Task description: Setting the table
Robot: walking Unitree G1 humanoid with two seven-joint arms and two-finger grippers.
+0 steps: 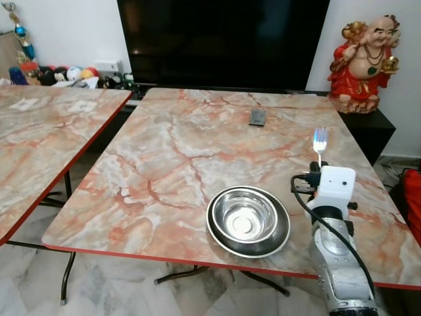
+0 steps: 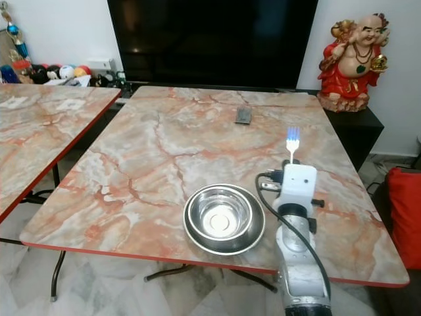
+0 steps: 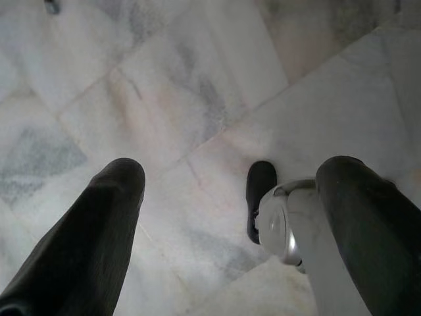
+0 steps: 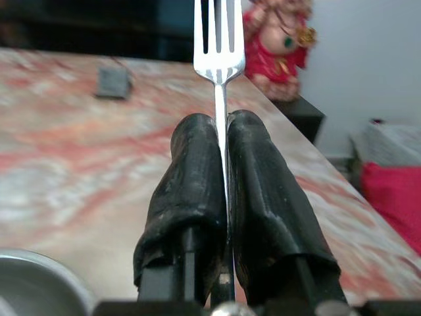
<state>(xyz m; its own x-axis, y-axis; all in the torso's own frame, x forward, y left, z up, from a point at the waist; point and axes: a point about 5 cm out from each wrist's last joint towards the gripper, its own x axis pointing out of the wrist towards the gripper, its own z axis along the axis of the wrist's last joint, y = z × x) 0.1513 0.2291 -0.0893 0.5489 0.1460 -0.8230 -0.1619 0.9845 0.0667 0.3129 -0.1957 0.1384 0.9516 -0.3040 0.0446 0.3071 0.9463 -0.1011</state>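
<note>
A steel bowl (image 1: 248, 220) rests inside a steel plate near the front edge of the marble table (image 1: 197, 151). Just right of it my right gripper (image 4: 221, 135) is shut on a silver fork (image 1: 320, 141), whose tines point up and away over the table. The fork's stem (image 4: 220, 118) runs between the two black fingers (image 4: 191, 191). My left gripper (image 3: 230, 191) hangs open over the floor, nothing between its fingers.
A small dark square object (image 1: 257, 117) lies at the table's far middle. A red figurine (image 1: 364, 59) stands on a black cabinet at the back right. A second marble table (image 1: 39, 131) stands to the left. A dark screen (image 1: 223, 39) fills the back wall.
</note>
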